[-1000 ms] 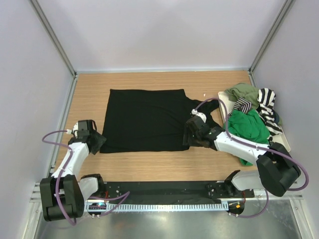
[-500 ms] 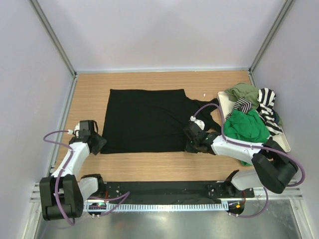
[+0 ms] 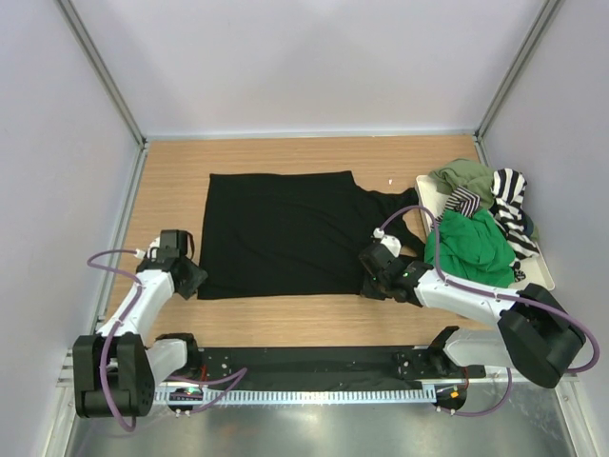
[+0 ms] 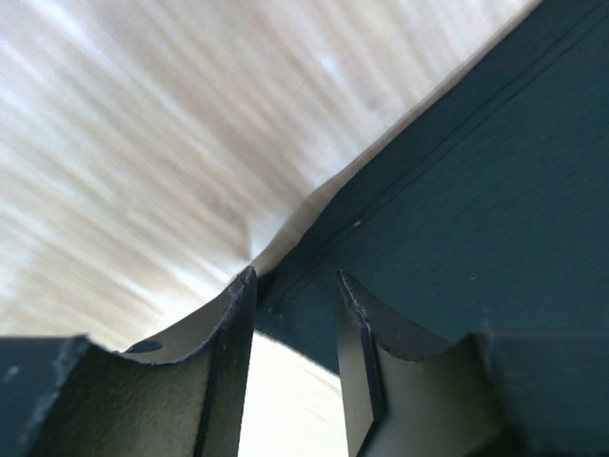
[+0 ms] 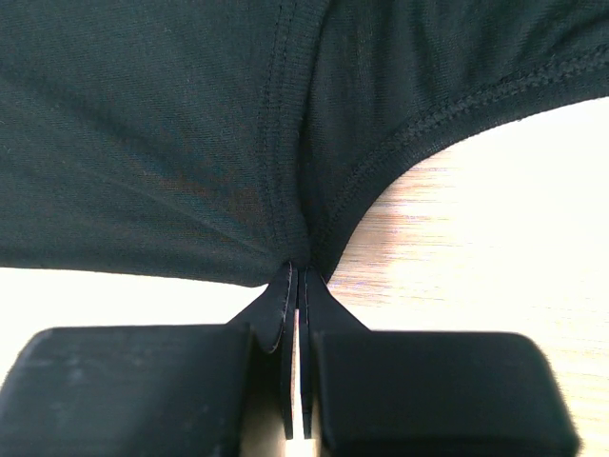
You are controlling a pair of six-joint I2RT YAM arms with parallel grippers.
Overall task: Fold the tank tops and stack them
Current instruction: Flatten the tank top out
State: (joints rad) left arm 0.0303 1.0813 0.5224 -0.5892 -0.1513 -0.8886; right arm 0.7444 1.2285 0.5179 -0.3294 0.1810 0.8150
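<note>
A black tank top point(image 3: 285, 233) lies spread flat in the middle of the wooden table. My left gripper point(image 3: 190, 279) sits low at its near-left corner. In the left wrist view that gripper point(image 4: 296, 276) is open, and the corner of the black cloth point(image 4: 476, 171) lies between its fingertips without being pinched. My right gripper point(image 3: 373, 276) is at the near-right edge of the garment. In the right wrist view that gripper point(image 5: 300, 271) is shut on a side seam of the black tank top point(image 5: 190, 124), beside the curved armhole hem.
A white tray point(image 3: 544, 276) at the right holds a heap of tank tops: green point(image 3: 471, 243), olive point(image 3: 466, 176) and black-and-white striped point(image 3: 509, 195). Grey walls enclose the table on three sides. The arm bases and a black rail run along the near edge.
The right gripper has shut on the black top's near-right edge and drawn slightly nearer. The left gripper has crept onto the near-left corner, its jaws narrowing.
</note>
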